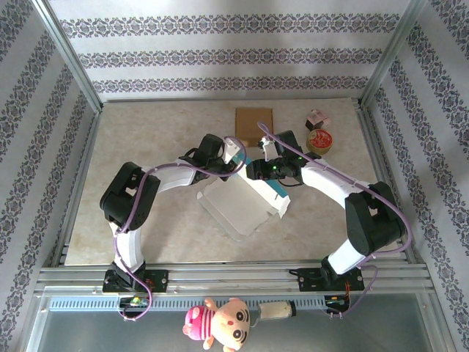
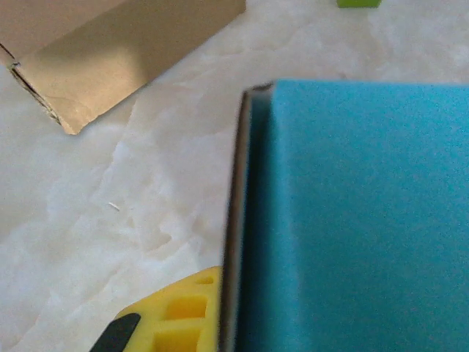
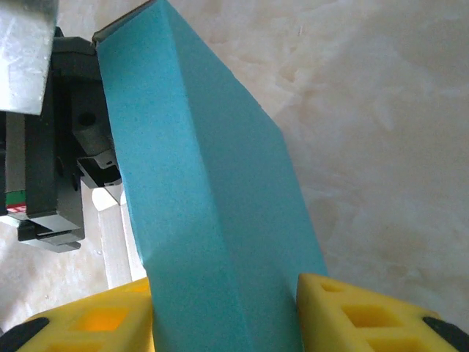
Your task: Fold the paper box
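The paper box [image 1: 238, 205], white inside and blue outside, lies half flat in the middle of the table with its far wall raised. My left gripper [image 1: 233, 158] is at that raised wall from the left. One yellow finger [image 2: 172, 315] presses against the edge of the blue panel [image 2: 352, 220], and the other finger is hidden behind the panel. My right gripper [image 3: 223, 315] comes from the right [image 1: 258, 167]. Its yellow fingers [image 3: 359, 315] sit on both sides of a creased blue strip [image 3: 198, 183] and touch it.
A brown cardboard box [image 1: 253, 122] [image 2: 110, 51] lies behind the paper box. A round red tin [image 1: 319, 140] and a small pink block [image 1: 316, 117] sit at the back right. The left gripper's dark body [image 3: 58, 147] is close beside the blue strip. A plush doll [image 1: 220, 323] lies in front of the rail.
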